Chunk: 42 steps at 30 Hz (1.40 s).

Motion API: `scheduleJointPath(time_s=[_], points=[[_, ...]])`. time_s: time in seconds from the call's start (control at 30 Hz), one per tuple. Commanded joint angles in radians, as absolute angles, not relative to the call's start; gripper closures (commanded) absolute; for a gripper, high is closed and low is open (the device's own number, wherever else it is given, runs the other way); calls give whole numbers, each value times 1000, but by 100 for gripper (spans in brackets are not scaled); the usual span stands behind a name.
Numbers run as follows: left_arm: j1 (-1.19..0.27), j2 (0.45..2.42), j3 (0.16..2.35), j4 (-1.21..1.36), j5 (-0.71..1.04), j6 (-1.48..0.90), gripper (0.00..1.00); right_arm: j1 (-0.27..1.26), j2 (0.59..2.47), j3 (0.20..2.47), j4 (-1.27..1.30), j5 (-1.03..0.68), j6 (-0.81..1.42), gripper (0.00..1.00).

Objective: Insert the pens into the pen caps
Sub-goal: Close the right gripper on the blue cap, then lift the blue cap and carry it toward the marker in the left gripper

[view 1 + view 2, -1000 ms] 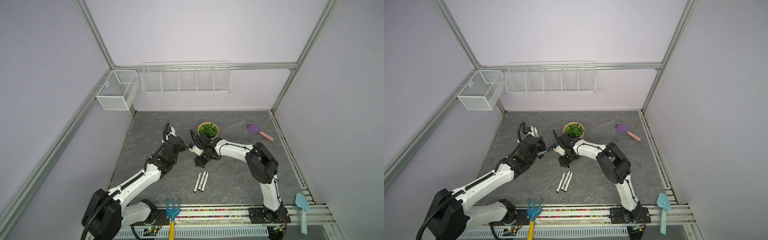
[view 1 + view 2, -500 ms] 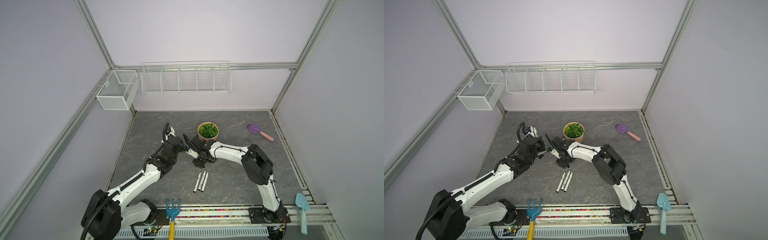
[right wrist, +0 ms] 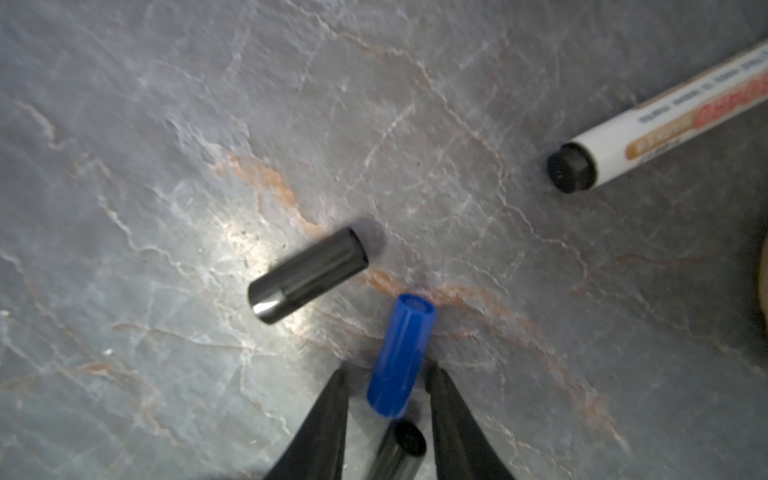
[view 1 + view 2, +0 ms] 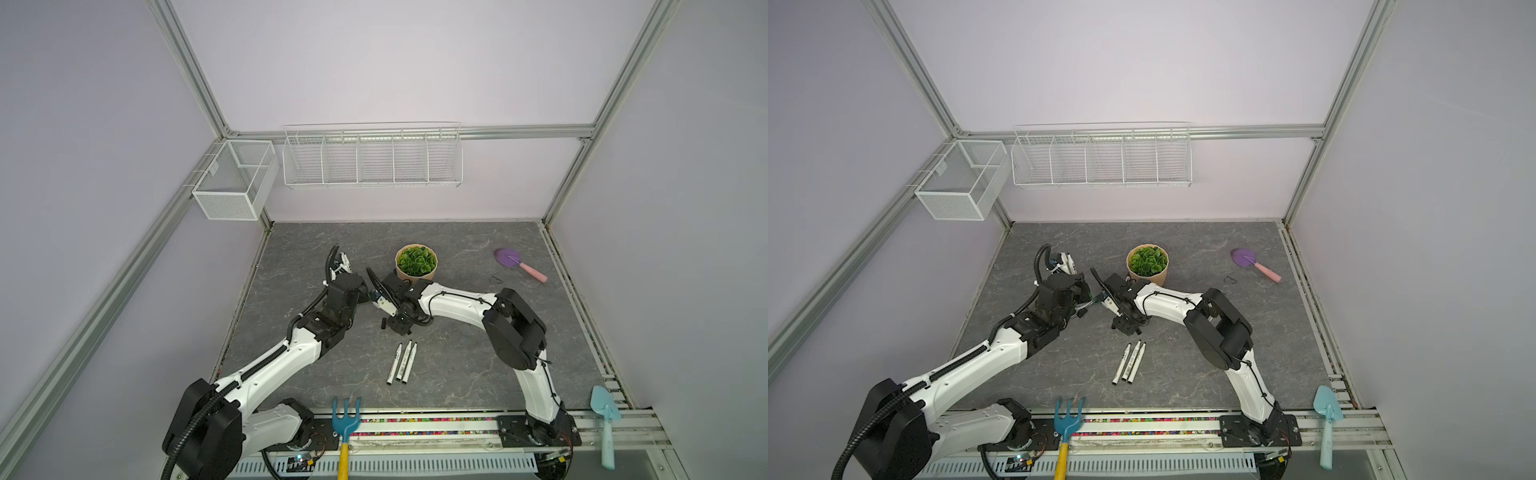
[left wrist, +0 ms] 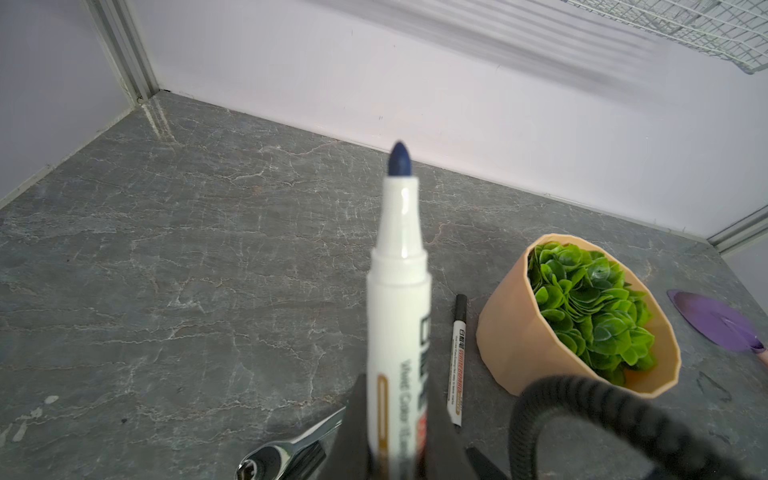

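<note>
My left gripper (image 5: 397, 395) is shut on a white pen (image 5: 399, 291) whose bare blue tip points away from the camera. In a top view this gripper (image 4: 361, 296) hovers left of the plant pot. My right gripper (image 3: 386, 371) points down at the table, its jaws on either side of a blue pen cap (image 3: 401, 353) with small gaps showing. A black cap (image 3: 399, 451) also lies between the jaws, and another black cap (image 3: 307, 276) lies just beyond. Three pens (image 4: 401, 362) lie side by side nearer the front. One capped pen (image 5: 457, 357) lies by the pot.
A tan pot with a green plant (image 4: 415, 264) stands just behind both grippers. A metal wrench (image 5: 286, 453) lies under the left gripper. A purple scoop (image 4: 519, 264) lies at the back right. A blue rake (image 4: 345, 419) and a light-blue trowel (image 4: 606, 415) rest on the front rail.
The right gripper's jaws have narrowed around the blue cap while its arm shifted slightly. The left arm has stayed in place with the pen in its grip.
</note>
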<state>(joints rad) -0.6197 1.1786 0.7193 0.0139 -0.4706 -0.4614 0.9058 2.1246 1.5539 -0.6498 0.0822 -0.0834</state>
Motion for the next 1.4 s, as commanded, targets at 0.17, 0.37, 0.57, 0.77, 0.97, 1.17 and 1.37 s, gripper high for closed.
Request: scheduleJointPath(time_s=[0.17, 0.37, 0.57, 0.77, 0.97, 1.17, 1.37], points=[[-614, 1163, 706, 18, -471, -461, 100, 899, 2184, 1564, -692, 91, -111, 64], [-614, 1158, 706, 23, -469, -453, 100, 899, 2215, 1612, -704, 76, -121, 64], [-614, 1149, 707, 16, -459, -437, 100, 899, 2244, 1650, -720, 67, -125, 68], [-614, 1134, 699, 13, -450, -416, 100, 897, 2250, 1652, -714, 61, -118, 84], [-614, 1149, 696, 56, -348, -360, 100, 841, 2062, 1556, -573, -52, -35, 92], [-617, 1202, 705, 160, -74, -320, 100, 710, 1730, 1384, -320, -219, 140, 93], [-667, 1276, 730, 245, 129, -274, 100, 515, 1521, 1193, 3, -435, 420, 93]])
